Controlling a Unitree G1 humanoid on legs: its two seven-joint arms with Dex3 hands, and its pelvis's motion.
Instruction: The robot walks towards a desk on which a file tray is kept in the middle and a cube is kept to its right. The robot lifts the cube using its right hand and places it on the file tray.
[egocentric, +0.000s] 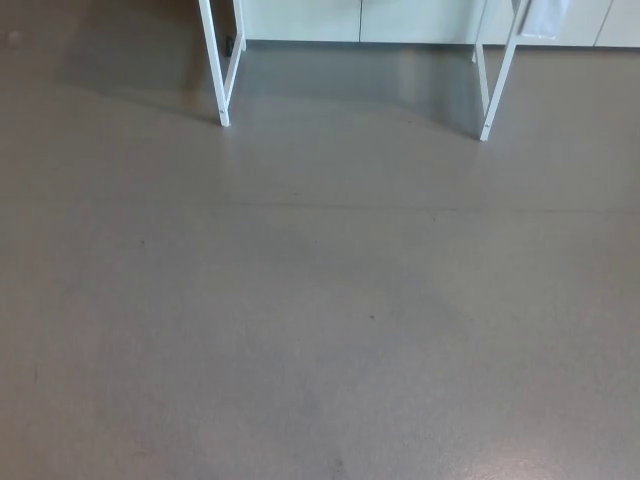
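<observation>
Grey floor (320, 300) fills almost my whole head view: smooth, faintly glossy, with a lighter sheen toward 5 o'clock. A thin seam (300, 207) runs straight across it, just above centre. One dark speck (372, 318) sits a little past centre toward 5 o'clock.

At 11 o'clock the first leg frame (222, 85) drops in from the top edge. It is white, two thin bars closing together, with the foot planted on the floor. At 1 o'clock the second leg frame (497, 85) is the same white, slanted, also with its foot on the floor. The two are well apart. Between them at 12 o'clock lies a darker shadow patch (350, 90). Behind that, pale wall panels (400, 18) run along the top edge. Something white (545, 16) hangs at the top edge near the second leg frame, cut off by the frame, so I cannot tell what it is.

Only the legs of the furniture show; its top surface is out of frame. I cannot tell where the cube or the file tray is, because neither shows. My left hand and right hand are both outside the picture, so I cannot tell whether either is released, clenched or grasping anything.
</observation>
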